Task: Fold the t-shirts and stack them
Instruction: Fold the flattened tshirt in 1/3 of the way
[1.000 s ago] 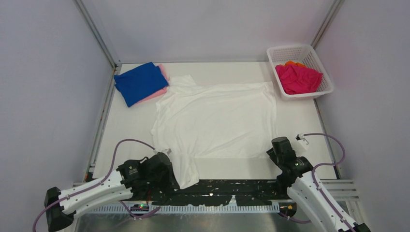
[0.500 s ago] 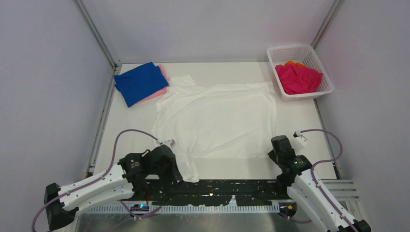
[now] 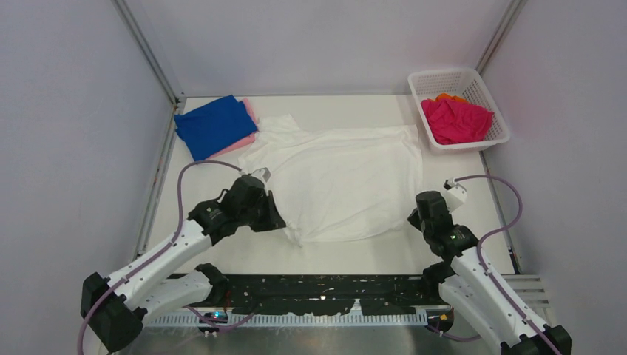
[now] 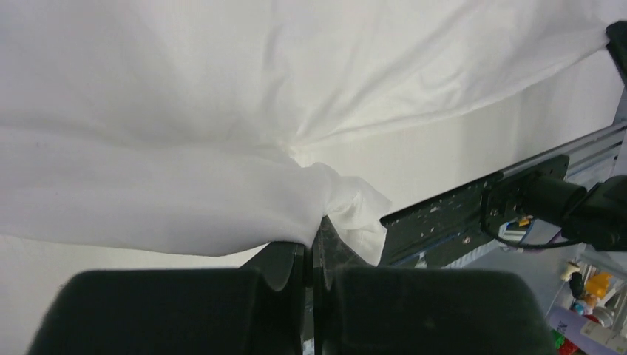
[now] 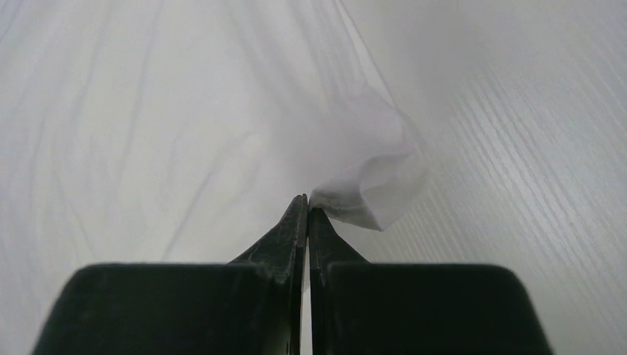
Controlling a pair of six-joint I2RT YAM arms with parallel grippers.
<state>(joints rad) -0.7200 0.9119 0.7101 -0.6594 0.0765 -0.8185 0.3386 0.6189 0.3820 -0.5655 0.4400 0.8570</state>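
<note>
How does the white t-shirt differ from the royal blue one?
The white t-shirt is spread open mid-table; the royal blue t-shirt is folded at the far-left corner. The left end effector and right end effector both pinch the white one; neither touches the blue. Both are plain, single-coloured.
</note>
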